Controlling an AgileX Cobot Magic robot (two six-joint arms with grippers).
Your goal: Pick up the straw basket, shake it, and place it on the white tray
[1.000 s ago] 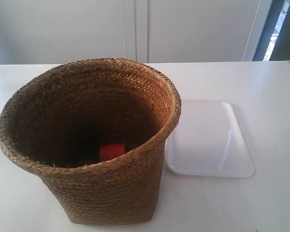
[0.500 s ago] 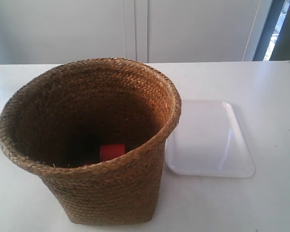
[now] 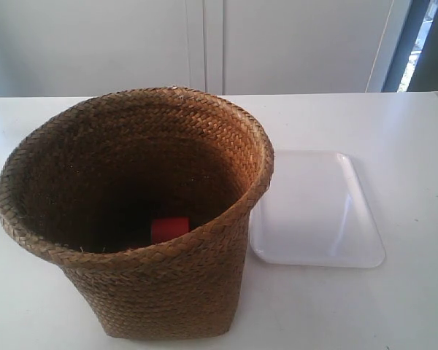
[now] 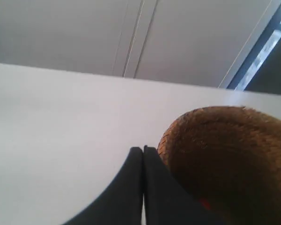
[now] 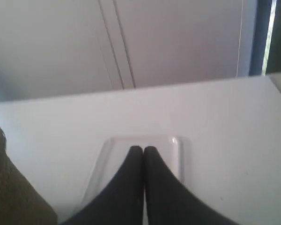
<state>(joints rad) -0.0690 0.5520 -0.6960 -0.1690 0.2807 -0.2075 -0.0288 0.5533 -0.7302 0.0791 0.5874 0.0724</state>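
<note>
Fingers on your left gripper [image 4: 143, 149] are pressed flat together, with no gap between them, and they hold nothing. Their tips are in the air, well away from the rim of the straw basket [image 4: 225, 140]. Your right gripper [image 5: 143, 149] is closed the same way, tip against tip, and it holds nothing too. It points out over the white tray [image 5: 107, 164], and the black fingers hide the middle of the tray, but they do not rest on it. A small brown piece of the basket's side shows at the edge of the right wrist view. Only the two wrist views show your pincers. The exterior view shows the whole picture instead: the basket [image 3: 153, 292] stands upright on the white table [image 3: 394, 131], and the tray [image 3: 317, 211] lies flat just beside it. The basket's wide rim leans out over one side of the tray and covers that edge, so you cannot tell if the base touches the tray. Down in the dark bottom of the basket lies a small red thing [image 3: 169, 228]. The left wrist view catches only a tiny red bit of it, past the rim. The tray has nothing on it.
</note>
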